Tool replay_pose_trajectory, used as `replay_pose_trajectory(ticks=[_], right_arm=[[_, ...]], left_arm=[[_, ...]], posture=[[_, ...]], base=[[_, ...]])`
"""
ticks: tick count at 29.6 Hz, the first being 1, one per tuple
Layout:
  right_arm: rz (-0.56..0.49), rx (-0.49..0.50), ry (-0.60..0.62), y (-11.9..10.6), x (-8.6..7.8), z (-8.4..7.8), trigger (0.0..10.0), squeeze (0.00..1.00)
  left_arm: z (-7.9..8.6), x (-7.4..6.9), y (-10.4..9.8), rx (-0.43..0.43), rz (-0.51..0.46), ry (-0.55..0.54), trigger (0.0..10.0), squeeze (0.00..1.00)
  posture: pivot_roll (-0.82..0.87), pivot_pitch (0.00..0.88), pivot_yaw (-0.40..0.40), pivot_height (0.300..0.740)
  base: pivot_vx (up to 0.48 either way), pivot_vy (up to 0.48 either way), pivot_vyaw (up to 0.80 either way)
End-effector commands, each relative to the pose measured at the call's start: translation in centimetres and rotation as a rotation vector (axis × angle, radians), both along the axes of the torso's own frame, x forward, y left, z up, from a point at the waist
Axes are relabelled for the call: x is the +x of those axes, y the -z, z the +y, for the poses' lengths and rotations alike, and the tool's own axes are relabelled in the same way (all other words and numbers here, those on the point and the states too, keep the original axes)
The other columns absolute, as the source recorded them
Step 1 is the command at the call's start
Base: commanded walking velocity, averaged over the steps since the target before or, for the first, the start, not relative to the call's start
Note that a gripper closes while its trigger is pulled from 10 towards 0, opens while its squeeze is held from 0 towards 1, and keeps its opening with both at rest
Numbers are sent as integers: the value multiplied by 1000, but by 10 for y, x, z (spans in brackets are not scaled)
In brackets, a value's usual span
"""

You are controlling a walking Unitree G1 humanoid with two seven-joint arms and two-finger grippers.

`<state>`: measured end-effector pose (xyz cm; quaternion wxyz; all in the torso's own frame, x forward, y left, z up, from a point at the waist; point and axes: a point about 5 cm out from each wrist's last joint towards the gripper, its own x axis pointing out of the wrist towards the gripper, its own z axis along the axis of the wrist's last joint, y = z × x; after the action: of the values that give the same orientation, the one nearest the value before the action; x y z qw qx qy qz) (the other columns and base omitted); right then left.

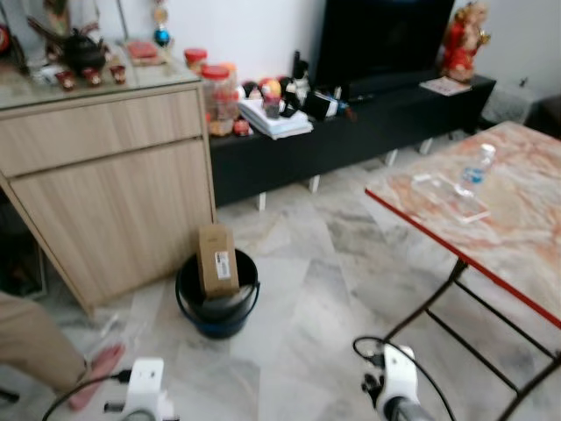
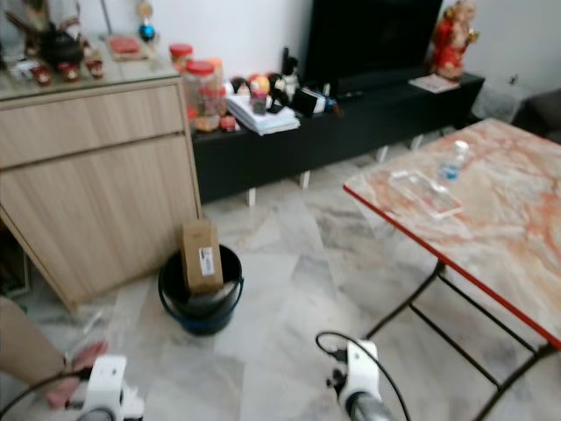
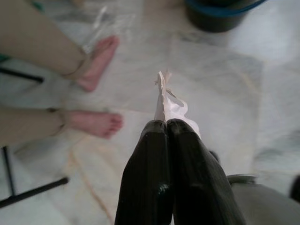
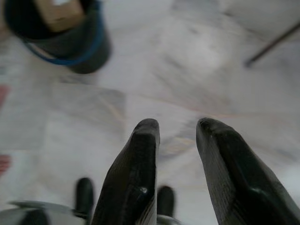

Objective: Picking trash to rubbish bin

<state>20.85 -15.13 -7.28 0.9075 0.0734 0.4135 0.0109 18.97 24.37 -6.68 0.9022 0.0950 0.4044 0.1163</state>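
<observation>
1. Between the left gripper's closed black fingers sits a crumpled white paper scrap, pinched so it can be carried.
2. Ahead of it stands the round dark bucket, a brown cardboard box upright inside.
3. Beside it, the right gripper hangs parted and empty over glossy marble floor.

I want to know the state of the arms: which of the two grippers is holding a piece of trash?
The left gripper: its fingers are shut on a crumpled white paper scrap. The right gripper is open with nothing between its fingers.
</observation>
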Motion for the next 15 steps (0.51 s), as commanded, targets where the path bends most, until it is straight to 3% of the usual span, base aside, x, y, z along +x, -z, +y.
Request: replay_pose_trajectory(ticks=[1, 9, 13, 15], right_arm=[[-6, -27, 15, -2, 3, -11, 10000, 0], [-19, -33, 2, -4, 7, -11, 10000, 0], [-19, -34, -2, -5, 7, -11, 10000, 0], [-17, -30, 2, -4, 7, -10, 10000, 0]], left_arm=[[-6, 4, 0, -15, -5, 0, 10000, 0], [-7, 6, -1, -16, -10, -5, 10000, 0], [-7, 4, 0, -18, -7, -7, 10000, 0], [-7, 4, 0, -18, -6, -8, 10000, 0]], posture=[[15, 0, -79, 740], [19, 0, -85, 740], [18, 0, -88, 740], [18, 0, -88, 740]], base=[[315, 0, 0], [315, 0, 0], [315, 0, 800], [311, 0, 0]])
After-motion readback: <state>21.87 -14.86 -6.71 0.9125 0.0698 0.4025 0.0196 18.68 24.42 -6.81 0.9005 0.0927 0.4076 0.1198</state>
